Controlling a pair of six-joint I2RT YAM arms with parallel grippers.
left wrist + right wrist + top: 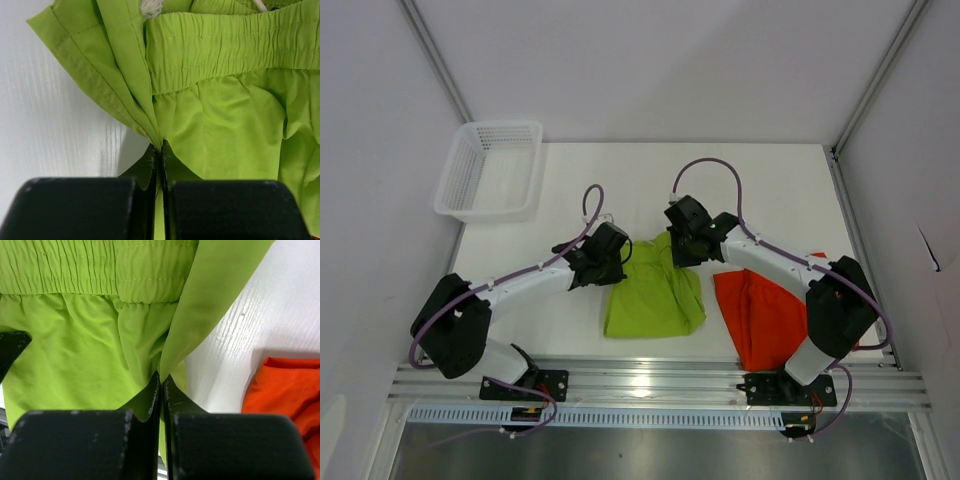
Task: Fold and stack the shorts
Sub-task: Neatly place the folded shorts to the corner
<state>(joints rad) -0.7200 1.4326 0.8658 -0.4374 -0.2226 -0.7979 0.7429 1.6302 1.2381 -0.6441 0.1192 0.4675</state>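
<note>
The lime green shorts [653, 292] lie partly folded on the table between the arms. My left gripper [610, 262] is shut on their left edge; in the left wrist view the green fabric [220, 115] is pinched between the shut jaws [161, 150]. My right gripper [682, 245] is shut on their upper right edge; in the right wrist view green fabric [95, 345] runs into the shut jaws [161, 380]. The orange shorts [765, 318] lie crumpled to the right, partly under the right arm, and also show in the right wrist view [287, 385].
A white mesh basket [490, 168] stands at the table's far left corner. The white table [790, 190] is walled by white panels on the left and right. A metal rail [660, 378] runs along the near edge.
</note>
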